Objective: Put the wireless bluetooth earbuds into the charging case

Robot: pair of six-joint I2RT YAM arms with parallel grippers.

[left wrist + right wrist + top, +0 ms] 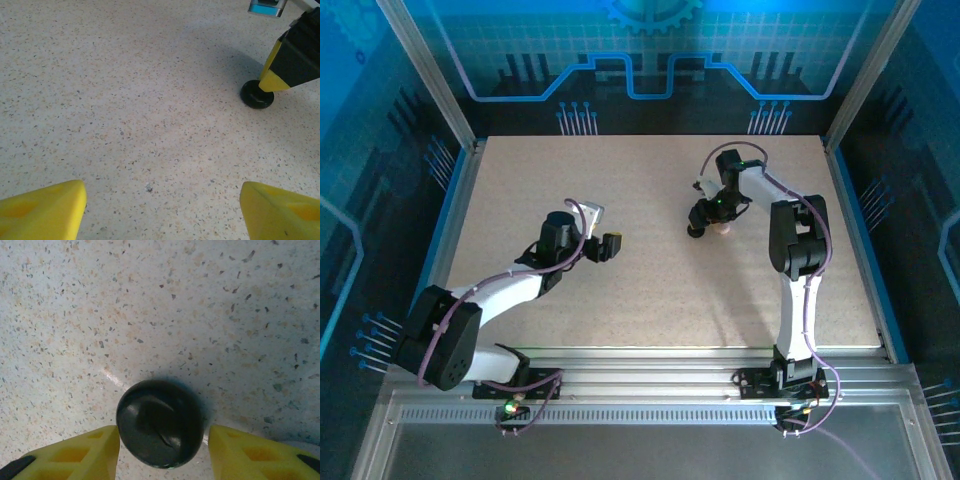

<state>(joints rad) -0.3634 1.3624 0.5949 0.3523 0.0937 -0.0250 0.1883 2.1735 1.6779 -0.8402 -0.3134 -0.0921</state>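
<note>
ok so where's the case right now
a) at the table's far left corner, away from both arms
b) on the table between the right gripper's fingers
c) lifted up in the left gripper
b: the right wrist view shows the case lying on the table with the open right gripper straddling it, one yellow finger on each side.
</note>
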